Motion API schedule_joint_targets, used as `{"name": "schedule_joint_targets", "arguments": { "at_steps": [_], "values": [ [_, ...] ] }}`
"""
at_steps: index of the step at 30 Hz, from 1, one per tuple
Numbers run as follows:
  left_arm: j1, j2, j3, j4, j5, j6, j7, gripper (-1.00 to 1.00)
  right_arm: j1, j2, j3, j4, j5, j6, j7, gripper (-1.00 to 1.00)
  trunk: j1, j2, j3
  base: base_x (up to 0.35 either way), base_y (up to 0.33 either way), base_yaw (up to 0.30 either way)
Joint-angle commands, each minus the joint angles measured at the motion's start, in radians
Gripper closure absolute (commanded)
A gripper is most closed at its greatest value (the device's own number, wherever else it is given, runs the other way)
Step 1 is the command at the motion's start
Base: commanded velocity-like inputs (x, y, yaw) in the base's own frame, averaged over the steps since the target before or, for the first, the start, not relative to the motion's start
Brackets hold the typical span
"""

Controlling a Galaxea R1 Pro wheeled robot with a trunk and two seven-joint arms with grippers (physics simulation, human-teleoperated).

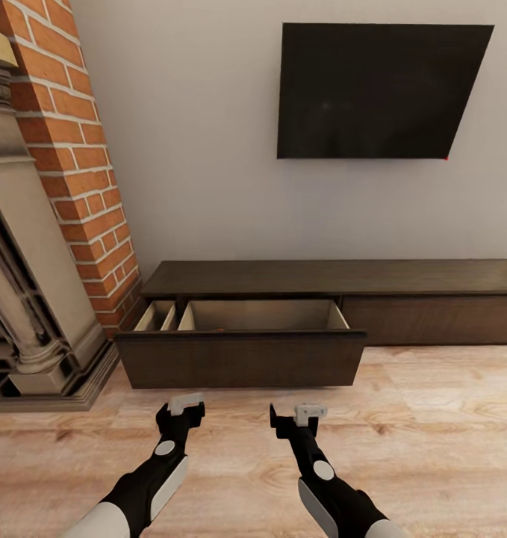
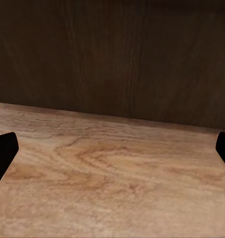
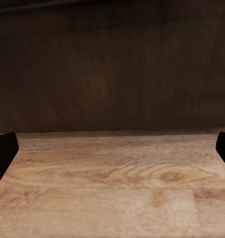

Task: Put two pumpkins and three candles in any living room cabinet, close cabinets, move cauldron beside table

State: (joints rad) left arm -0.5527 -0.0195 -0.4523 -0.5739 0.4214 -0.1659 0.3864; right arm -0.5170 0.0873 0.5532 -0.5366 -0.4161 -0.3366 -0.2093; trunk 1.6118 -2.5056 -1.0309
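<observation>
The cabinet point(image 1: 335, 278) is a long low dark-brown console against the wall. Its wide left drawer point(image 1: 242, 359) is pulled out, showing pale beige insides point(image 1: 260, 314) with dividers at the left end. A tiny orange speck point(image 1: 218, 327) sits low inside; I cannot tell what it is. The drawer front on the right point(image 1: 432, 320) is closed. My left gripper point(image 1: 184, 407) point(image 2: 112, 148) and right gripper point(image 1: 307, 412) point(image 3: 112, 148) hover low over the floor just before the open drawer's front, both open and empty. Candles, cauldron and table are out of view.
A red brick chimney point(image 1: 81, 172) with a carved stone fireplace surround point(image 1: 22, 299) stands close on the left, its base beside the open drawer. A black TV point(image 1: 372, 90) hangs on the wall above. Light wood floor point(image 1: 432, 433) stretches to the right.
</observation>
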Motion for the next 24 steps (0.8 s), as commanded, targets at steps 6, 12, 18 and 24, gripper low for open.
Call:
{"name": "schedule_joint_targets", "arguments": {
  "at_steps": [6,12,18,24],
  "values": [
    [-0.001,0.005,-0.010,-0.024,0.008,-0.008,0.013,-1.00,-0.001,0.001,0.000,-0.012,-0.012,-0.014,-0.008,-1.00,0.000,0.000,-0.001,0.000,0.000,0.000],
    [-0.001,0.011,-0.009,-0.016,0.008,-0.007,0.011,-1.00,-0.001,0.002,-0.006,-0.026,-0.021,-0.018,-0.019,-1.00,0.000,0.000,-0.001,0.141,0.017,0.000],
    [-0.001,0.014,-0.009,-0.014,0.008,-0.007,0.010,-1.00,-0.001,-0.001,-0.007,-0.029,-0.047,-0.019,-0.021,-1.00,0.000,0.000,-0.001,0.247,0.020,0.000],
    [-0.001,0.014,-0.009,-0.014,0.008,-0.006,0.009,-1.00,-0.001,-0.001,-0.008,-0.028,-0.054,-0.020,-0.032,-1.00,0.000,0.000,-0.001,0.293,0.002,0.000]
  ]
}}
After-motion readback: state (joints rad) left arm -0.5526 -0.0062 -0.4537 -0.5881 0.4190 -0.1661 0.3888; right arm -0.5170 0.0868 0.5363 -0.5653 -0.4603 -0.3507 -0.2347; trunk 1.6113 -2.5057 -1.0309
